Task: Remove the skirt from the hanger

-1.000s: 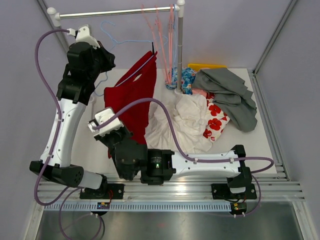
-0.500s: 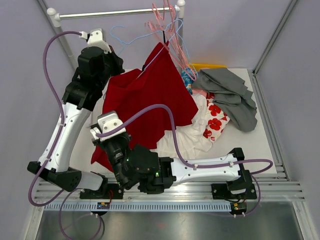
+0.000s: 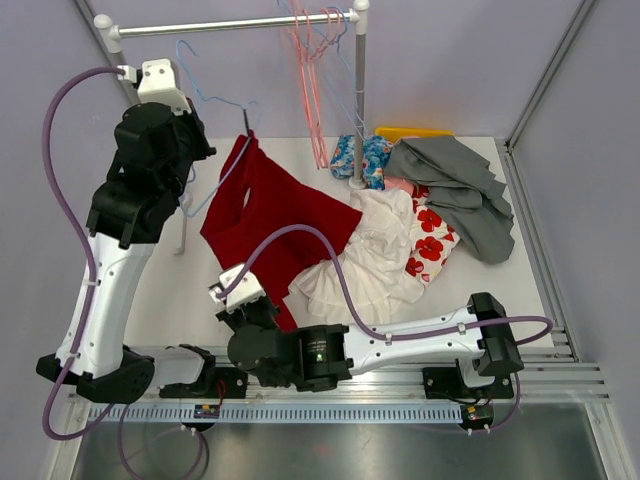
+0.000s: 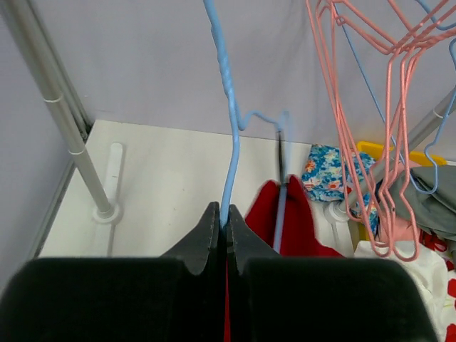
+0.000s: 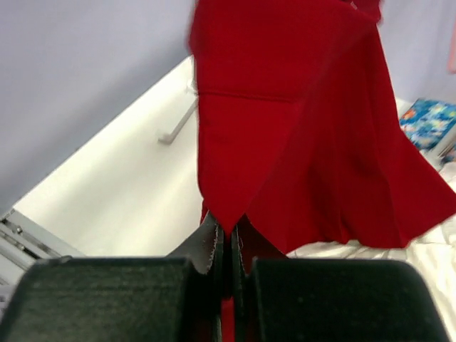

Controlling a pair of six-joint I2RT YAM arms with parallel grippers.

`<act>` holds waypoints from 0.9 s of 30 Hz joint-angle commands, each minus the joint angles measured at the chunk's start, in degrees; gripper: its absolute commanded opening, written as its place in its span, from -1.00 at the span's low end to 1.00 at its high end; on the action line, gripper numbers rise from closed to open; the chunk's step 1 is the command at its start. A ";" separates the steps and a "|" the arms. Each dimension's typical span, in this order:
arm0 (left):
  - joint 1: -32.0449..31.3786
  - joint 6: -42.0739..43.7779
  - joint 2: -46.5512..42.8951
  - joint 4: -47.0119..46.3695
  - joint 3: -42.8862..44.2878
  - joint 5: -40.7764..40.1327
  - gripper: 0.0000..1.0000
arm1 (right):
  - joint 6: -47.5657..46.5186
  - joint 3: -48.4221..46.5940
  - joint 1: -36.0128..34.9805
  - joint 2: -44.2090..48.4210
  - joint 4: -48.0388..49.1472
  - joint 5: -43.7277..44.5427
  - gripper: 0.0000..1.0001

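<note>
1. White desk [image 3: 185, 290] with pale walls around it; a metal rail [image 3: 230, 25] runs across the back.
2. We see pink hangers [image 3: 315, 80] hanging at the rail's right end, beside an upright post [image 3: 358, 100].
3. We see the left gripper [image 4: 222, 215] raised at the back left, its jaws pressed together on the wire of the blue hanger [image 4: 225, 71].
4. We find the red skirt [image 3: 270, 215] left of centre, its top end up at the hanger's lower wire, where a short black strip sticks up. We cannot tell how it is fastened there.
5. From that top end the skirt slopes down and forward toward the near edge of the desk.
6. We see the right gripper [image 5: 228, 231] held well above the desk, toward the near edge, jaws nipped tight on a corner of the skirt's hem.
7. We see the skirt's right side hanging in the air above a white garment [image 3: 385, 245].
8. Further right lie a red-flowered cloth [image 3: 432, 230] and a grey garment [image 3: 455, 185].
</note>
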State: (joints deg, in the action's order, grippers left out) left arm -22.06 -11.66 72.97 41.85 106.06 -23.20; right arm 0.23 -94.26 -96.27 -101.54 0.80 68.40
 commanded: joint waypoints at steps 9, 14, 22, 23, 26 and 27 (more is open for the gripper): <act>0.53 5.07 -1.60 2.19 15.22 -3.70 -1.00 | 36.30 13.29 8.37 5.90 -24.29 0.05 -1.00; 0.53 7.27 -1.43 3.16 15.93 -4.13 -1.00 | 92.42 11.05 10.57 16.62 -79.50 15.68 -1.00; 0.62 6.56 0.06 1.75 16.37 -3.43 -1.00 | 53.15 14.88 14.09 41.72 -60.41 27.80 -1.00; 0.53 6.48 0.33 1.66 16.46 -3.43 -1.00 | 28.76 18.72 14.18 43.95 -49.16 29.06 -1.00; 0.62 6.56 1.56 1.57 18.03 -4.13 -1.00 | 55.55 9.85 16.99 44.68 -72.75 29.16 -1.00; 0.62 6.39 2.26 1.66 18.82 -3.78 -1.00 | 61.93 9.01 16.99 44.32 -86.09 29.16 -1.00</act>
State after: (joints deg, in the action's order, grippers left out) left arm -22.17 -5.39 74.48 53.12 120.75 -23.05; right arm 53.08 -81.03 -80.42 -55.33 -64.10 81.41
